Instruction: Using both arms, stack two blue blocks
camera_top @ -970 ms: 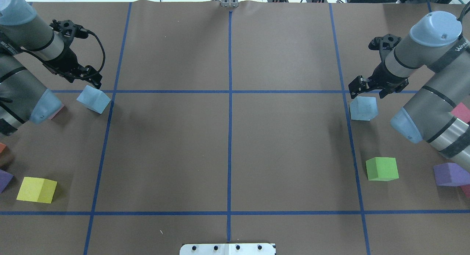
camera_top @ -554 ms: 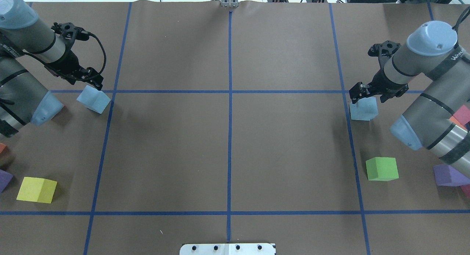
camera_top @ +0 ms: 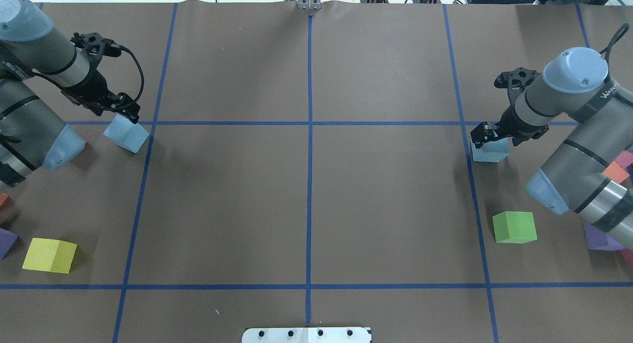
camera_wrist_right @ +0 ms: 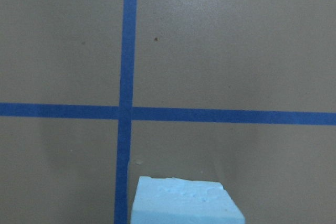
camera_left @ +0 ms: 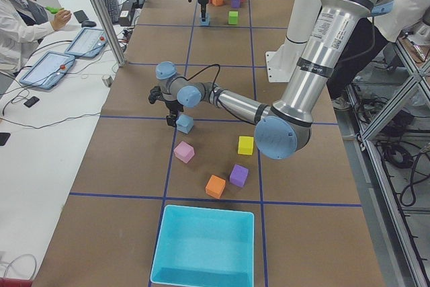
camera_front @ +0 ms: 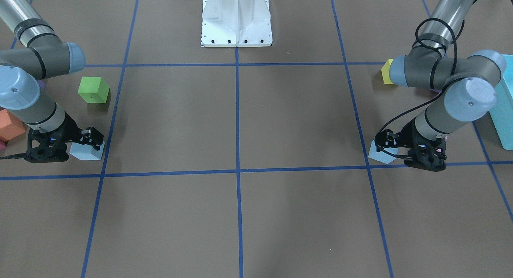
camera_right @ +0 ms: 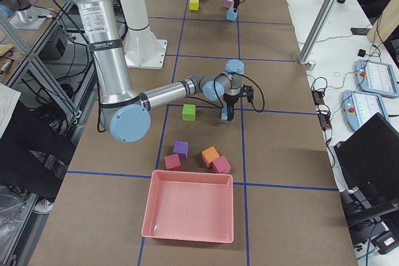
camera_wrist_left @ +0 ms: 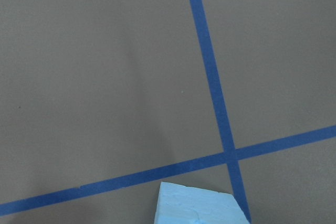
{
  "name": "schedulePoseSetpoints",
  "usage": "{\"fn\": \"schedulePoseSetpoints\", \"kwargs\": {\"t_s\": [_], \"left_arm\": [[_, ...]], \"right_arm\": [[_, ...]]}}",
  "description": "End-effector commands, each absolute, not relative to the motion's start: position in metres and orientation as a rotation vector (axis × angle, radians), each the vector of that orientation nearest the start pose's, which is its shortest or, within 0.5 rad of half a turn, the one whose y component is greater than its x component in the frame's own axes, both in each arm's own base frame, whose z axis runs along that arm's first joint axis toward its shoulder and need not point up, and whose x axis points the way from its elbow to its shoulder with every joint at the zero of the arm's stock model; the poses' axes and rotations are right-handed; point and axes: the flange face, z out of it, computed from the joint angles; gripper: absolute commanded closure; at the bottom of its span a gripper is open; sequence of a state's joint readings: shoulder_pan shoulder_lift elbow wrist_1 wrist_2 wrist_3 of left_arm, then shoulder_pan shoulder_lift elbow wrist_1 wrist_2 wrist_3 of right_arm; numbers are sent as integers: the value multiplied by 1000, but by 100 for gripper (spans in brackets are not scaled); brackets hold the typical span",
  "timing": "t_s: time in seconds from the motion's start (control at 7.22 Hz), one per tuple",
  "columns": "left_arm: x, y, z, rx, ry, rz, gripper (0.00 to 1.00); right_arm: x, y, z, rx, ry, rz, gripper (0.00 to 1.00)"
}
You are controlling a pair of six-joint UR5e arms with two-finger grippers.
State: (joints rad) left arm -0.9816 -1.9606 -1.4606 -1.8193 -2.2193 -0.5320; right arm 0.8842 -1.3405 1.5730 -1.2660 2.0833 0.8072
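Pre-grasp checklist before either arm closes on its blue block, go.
1. Straddle: right gripper around right blue block: not ok, it sits at the block's far edge in the overhead view.
2. Alignment: left gripper shows at the far edge of left blue block, jaw opening unreadable: cannot tell.
3. Support: both blocks rest on the table: ok.
4. Yaw: left blue block square to the tape grid: not ok, it sits rotated.
5. Spacing: green cube stands apart from right blue block: ok.
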Motion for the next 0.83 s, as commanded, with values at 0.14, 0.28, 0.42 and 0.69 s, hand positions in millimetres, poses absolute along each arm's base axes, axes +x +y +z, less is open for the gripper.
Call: {"fn": "schedulePoseSetpoints", "kwargs": {"t_s": [0.14, 0.28, 0.42, 0.69], "left_arm": [[317, -585, 471, 87, 804, 244, 0], [324, -580, 472, 79, 804, 252, 0], [327, -576, 477, 72, 801, 256, 0], [327, -574, 473, 78, 805, 260, 1]], "right_arm": [[-323, -524, 523, 58, -736, -28, 14], [-325, -523, 523, 57, -736, -31, 17], [-326, -522, 522, 59, -738, -34, 18], [-328, -524, 497, 81, -768, -47, 25]]}}
